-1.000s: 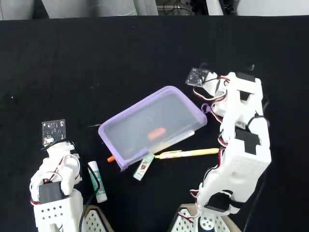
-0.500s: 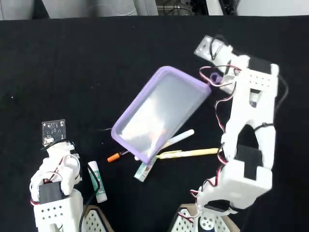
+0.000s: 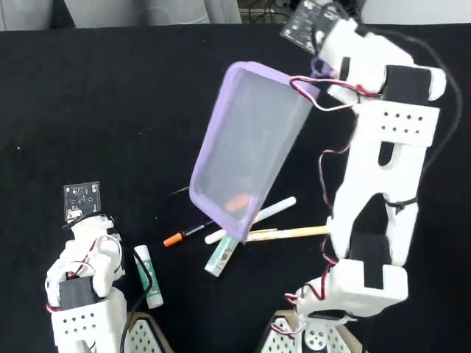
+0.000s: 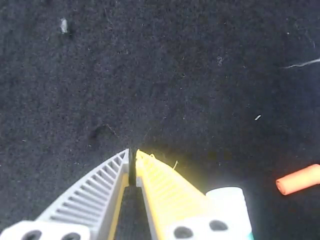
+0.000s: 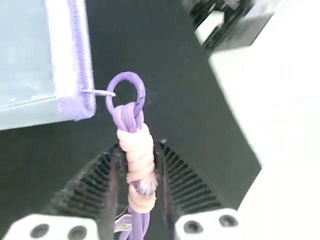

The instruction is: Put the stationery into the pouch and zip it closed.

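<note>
The purple-edged translucent pouch [image 3: 250,140] hangs tilted off the table, its low corner over the pens. My right gripper [image 3: 321,68] is at the far right, shut on the pouch's purple zipper pull cord [image 5: 135,150], which ends in a ring [image 5: 126,90] at the pouch corner [image 5: 75,65]. An orange pen end shows through the pouch. On the table lie an orange-capped pen [image 3: 180,236], a white pen [image 3: 271,212], a yellow pen [image 3: 294,232], a small green-and-white piece [image 3: 221,256] and a glue stick [image 3: 148,277]. My left gripper [image 4: 132,152] rests shut on nothing at the near left.
Black cloth covers the table [image 3: 110,110]. The glue stick's white cap [image 4: 226,199] sits right beside my left gripper, and the orange pen cap [image 4: 299,179] lies a little farther off. The tall right arm [image 3: 383,162] stands over the table's right side.
My right gripper rose and swung toward the far edge with the pull cord, tipping the pouch up off the table. The white pen and orange-capped pen came into the open. The left arm stayed still.
</note>
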